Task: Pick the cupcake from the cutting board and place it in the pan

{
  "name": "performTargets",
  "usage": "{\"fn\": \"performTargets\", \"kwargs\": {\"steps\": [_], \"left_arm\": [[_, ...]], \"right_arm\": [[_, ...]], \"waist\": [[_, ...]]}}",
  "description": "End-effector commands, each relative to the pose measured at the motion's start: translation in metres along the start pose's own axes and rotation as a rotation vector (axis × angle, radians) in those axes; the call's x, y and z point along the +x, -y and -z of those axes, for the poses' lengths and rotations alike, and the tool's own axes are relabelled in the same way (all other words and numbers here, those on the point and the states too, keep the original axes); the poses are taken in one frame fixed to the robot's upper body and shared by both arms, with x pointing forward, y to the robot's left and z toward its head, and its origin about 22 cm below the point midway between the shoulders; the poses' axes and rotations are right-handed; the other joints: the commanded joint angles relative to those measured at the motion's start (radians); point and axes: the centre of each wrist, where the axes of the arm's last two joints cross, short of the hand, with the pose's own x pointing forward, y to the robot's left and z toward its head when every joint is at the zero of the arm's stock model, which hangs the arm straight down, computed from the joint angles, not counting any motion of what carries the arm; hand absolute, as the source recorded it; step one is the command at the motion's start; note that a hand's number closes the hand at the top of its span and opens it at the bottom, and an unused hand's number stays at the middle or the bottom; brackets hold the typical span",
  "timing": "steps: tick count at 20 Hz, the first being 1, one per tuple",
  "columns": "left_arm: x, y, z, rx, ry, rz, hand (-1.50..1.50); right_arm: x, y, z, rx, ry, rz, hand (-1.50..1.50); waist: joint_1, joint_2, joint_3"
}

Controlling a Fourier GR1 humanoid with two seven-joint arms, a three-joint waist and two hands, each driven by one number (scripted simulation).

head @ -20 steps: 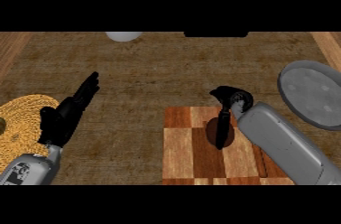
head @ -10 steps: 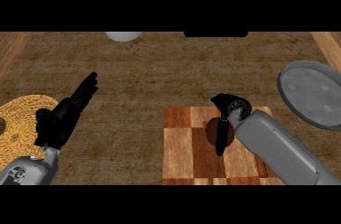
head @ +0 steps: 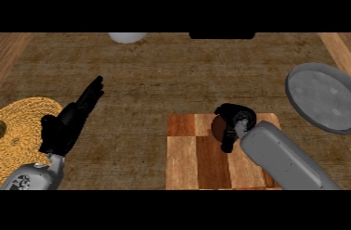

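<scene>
Brown rough-grained worktop [head: 178,71]. Right hand [head: 237,115] bends down over the far edge of the checked wooden cutting board [head: 198,164], fingers curled, probably clasping the small dark brown cupcake [head: 219,128], which is mostly hidden. Round grey metal pan [head: 322,101] lies right of those fingers. Left hand [head: 65,127] is flat with fingers straight and released, beside the woven yellow mat [head: 24,127].

— Where's the cupcake [head: 218,128]?
— It's a dark brown lump on the checkered wooden cutting board [head: 198,162], just under the right hand [head: 234,116], mostly hidden.
— And the pan [head: 323,98]?
— Grey, round, lying flat off to that hand's right.
</scene>
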Motion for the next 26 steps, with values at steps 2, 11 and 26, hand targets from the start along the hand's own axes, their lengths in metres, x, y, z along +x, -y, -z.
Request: {"fn": "performTargets", "kwargs": {"steps": [2,11,26], "left_arm": [[0.014,0.008,0.009,0.018,0.011,0.010,0.00],[0.013,-0.001,0.015,0.009,-0.002,-0.002,0.00],[-0.010,-0.019,-0.007,0.061,-0.038,-0.016,0.00]], "right_arm": [[0.010,-0.011,0.009,0.108,-0.043,-0.076,1.50],[0.004,0.004,-0.002,0.011,-0.030,-0.059,1.50],[-0.044,-0.045,-0.147,-1.010,0.326,0.067,1.50]], "waist": [[0.001,0.009,0.005],[-0.003,0.008,0.004],[-0.072,-0.018,0.005]]}}
